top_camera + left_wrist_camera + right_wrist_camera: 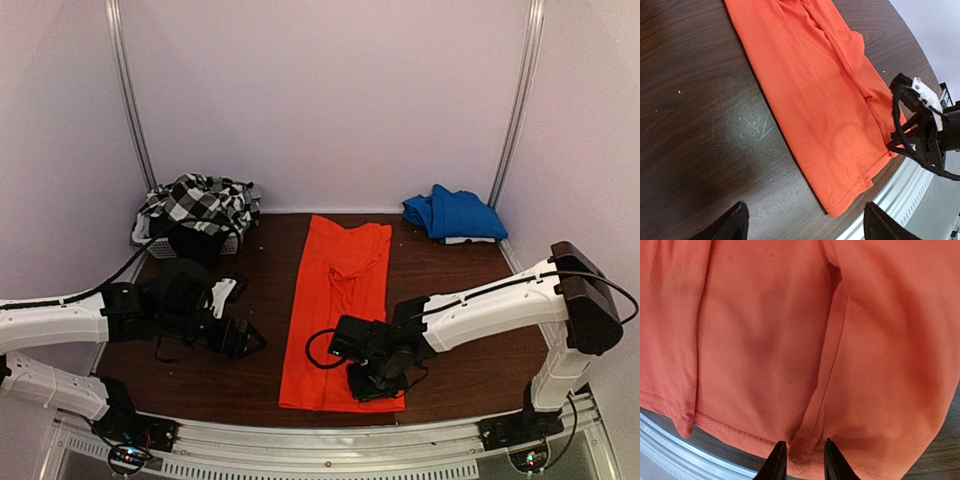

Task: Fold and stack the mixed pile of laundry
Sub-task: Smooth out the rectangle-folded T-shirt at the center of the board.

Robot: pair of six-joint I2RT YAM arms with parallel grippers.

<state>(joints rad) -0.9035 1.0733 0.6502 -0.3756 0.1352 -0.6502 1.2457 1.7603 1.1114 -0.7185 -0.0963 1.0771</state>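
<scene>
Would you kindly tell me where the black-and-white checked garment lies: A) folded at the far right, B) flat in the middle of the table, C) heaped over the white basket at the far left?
C: the checked garment is heaped over the white basket at the far left; the orange garment lies mid-table and a blue garment sits far right.

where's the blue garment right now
In the top view the blue garment sits at the far right corner of the table, right of the orange-red garment.
</scene>
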